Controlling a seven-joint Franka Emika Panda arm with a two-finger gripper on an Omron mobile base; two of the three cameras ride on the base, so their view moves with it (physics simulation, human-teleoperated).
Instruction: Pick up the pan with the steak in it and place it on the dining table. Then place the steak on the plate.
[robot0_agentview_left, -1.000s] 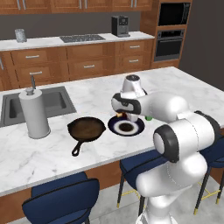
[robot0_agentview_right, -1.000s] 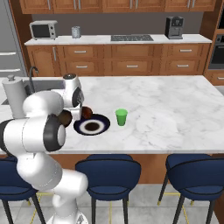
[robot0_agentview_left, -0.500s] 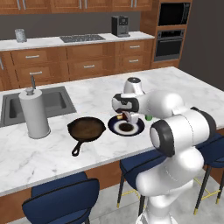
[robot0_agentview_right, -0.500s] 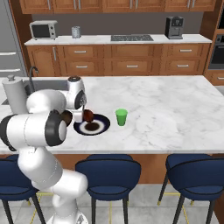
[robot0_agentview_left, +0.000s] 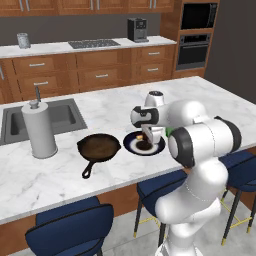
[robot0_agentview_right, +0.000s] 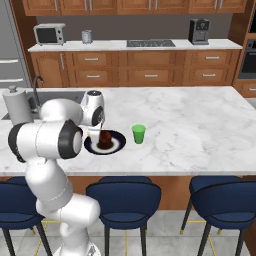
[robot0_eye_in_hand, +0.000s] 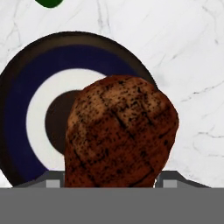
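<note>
Over the plate (robot0_eye_in_hand: 26, 113) on the dining table (robot0_agentview_left: 210, 107), gripper (robot0_agentview_right: 102, 134) closed on the steak (robot0_eye_in_hand: 120, 135), holding it low above the dark centre; whether already touching the plate cannot be told. At about nine o'clock from the plate in the left base view, just beside it, sits the pan (robot0_agentview_left: 99, 148), emptied, handle pointing toward seven o'clock. Off toward three o'clock in the right base view, a green cup (robot0_agentview_right: 138, 134), near but apart. Judged as small, light and somewhat soft meat, likely a little slick; best held across its thick middle, not the pale edge. Probably only release remaining, done low to avoid rolling off the rim.
</note>
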